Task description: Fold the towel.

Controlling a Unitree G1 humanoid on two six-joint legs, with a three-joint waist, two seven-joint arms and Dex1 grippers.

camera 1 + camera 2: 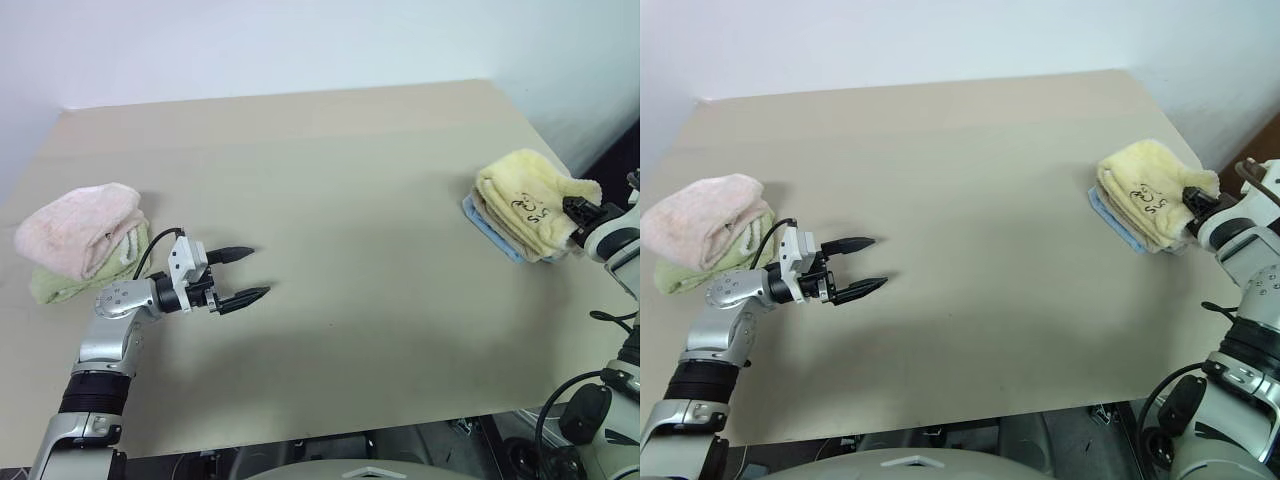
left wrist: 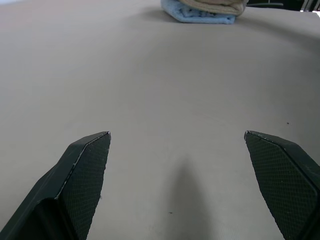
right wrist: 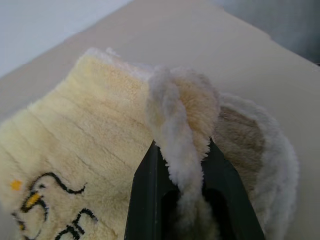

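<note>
Nearest, at the left: left gripper (image 1: 247, 274) level above the bare table (image 1: 340, 250), fingers spread wide, nothing between them, pointing across the tabletop toward the right side. Just behind that arm, at the table's left edge: pink folded towel (image 1: 80, 227) stacked on a pale green folded towel (image 1: 55, 283).

At the right edge of the table: right gripper (image 3: 182, 165) pinched tight on a thick whitish piped edge of the towel (image 1: 522, 200). Pale yellow terry, folded into a plump bundle, dark embroidered mark facing up. Rests on top of a small pile: a tan folded towel (image 2: 215, 5) directly beneath, a light blue cloth (image 1: 490, 235) at the bottom, its edge peeking out on the side toward the table's middle.

Beyond, only bare tabletop back to the white wall (image 1: 300, 40).
</note>
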